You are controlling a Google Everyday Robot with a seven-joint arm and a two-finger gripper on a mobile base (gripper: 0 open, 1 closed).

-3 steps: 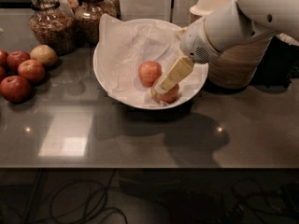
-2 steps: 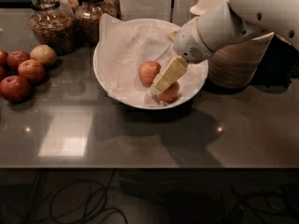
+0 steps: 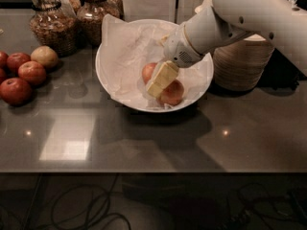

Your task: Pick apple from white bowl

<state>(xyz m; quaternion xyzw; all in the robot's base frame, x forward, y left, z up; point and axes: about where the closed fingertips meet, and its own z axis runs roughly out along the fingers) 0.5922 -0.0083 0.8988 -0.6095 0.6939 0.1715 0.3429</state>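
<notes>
The white bowl (image 3: 108,75), lined with crumpled white paper, stands at the middle of the dark table. Two apples lie in it. The pinkish-red apple (image 3: 148,72) is on the left, partly hidden by my gripper. A larger red apple with yellow-orange patches (image 3: 173,93) lies to its right, nearer the front rim. My gripper (image 3: 159,82), cream-coloured, reaches down into the bowl from the upper right. It sits between the two apples, against the right side of the pinkish-red one.
Several darker red apples (image 3: 19,75) and a pale one (image 3: 44,56) lie at the left edge. Glass jars (image 3: 50,23) stand at the back left. Stacked beige bowls (image 3: 242,63) stand right of the white bowl, under my arm (image 3: 249,13).
My gripper has shifted left inside the bowl, from over the larger apple to the gap between the two apples. The apples and the bowl have not moved.
</notes>
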